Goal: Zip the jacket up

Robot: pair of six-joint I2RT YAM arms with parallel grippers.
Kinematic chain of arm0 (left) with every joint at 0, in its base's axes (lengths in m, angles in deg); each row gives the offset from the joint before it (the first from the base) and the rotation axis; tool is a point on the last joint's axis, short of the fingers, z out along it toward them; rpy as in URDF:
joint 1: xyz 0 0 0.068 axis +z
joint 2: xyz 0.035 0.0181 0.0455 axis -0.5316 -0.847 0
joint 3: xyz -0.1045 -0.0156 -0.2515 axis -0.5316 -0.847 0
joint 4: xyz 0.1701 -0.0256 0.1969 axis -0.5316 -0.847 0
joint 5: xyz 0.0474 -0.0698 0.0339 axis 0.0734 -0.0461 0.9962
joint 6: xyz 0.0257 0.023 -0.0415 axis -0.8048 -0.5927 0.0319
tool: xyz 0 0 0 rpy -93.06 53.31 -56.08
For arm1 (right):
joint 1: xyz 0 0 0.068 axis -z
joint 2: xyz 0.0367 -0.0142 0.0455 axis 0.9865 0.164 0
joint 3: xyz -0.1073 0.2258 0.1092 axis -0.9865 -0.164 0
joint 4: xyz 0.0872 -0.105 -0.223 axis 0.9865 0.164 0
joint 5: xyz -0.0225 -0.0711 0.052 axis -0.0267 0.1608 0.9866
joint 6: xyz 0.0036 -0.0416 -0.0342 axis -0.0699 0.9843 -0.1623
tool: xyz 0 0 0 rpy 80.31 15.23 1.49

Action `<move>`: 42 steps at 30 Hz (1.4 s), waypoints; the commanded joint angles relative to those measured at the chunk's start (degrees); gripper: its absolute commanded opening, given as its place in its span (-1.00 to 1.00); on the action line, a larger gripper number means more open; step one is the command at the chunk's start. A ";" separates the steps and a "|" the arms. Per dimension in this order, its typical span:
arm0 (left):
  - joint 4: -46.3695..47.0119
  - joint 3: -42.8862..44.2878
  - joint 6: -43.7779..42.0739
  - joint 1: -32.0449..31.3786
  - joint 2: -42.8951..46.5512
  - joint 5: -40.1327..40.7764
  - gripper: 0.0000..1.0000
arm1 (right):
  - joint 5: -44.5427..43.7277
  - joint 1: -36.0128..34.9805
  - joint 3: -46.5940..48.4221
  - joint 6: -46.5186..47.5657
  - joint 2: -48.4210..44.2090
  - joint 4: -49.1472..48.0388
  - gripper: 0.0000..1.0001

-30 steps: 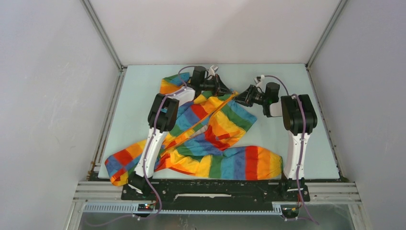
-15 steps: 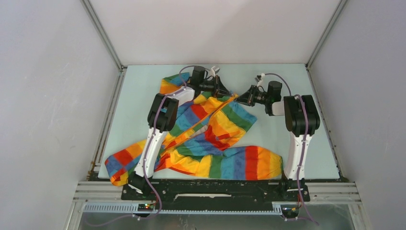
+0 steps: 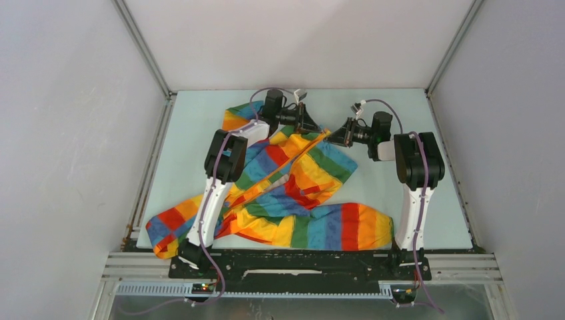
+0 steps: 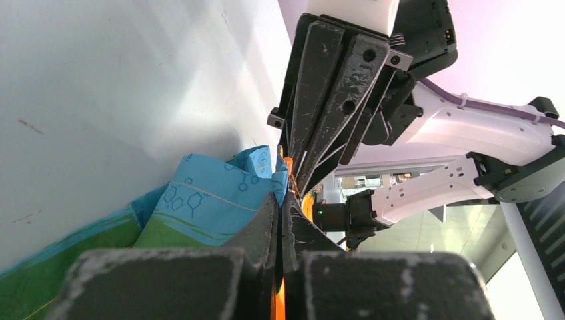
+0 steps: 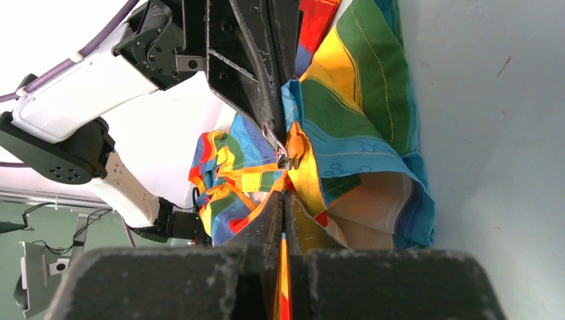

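Nearest my bases, the jacket (image 3: 293, 183) lay rumpled on the table (image 3: 193, 127), a sleeve (image 3: 346, 227) trailing right, my left arm (image 3: 216, 193) crossing its stripes. Farther out, my left claw (image 3: 314, 127) and right claw (image 3: 332, 136) faced tip to tip, each clamped on the orange zipper strip (image 3: 288, 163), silver pull (image 5: 273, 141) between.

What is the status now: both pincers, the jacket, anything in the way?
Left pincer shut on jacket, at orange zipper strip. Right pincer shut on same strip, facing it. Zipper pull between them. No obstruction seen.
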 commanded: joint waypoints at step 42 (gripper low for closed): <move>9.01 0.87 4.37 -0.11 1.45 -3.76 -1.00 | 0.62 0.83 0.67 -2.57 -0.06 -2.41 -1.00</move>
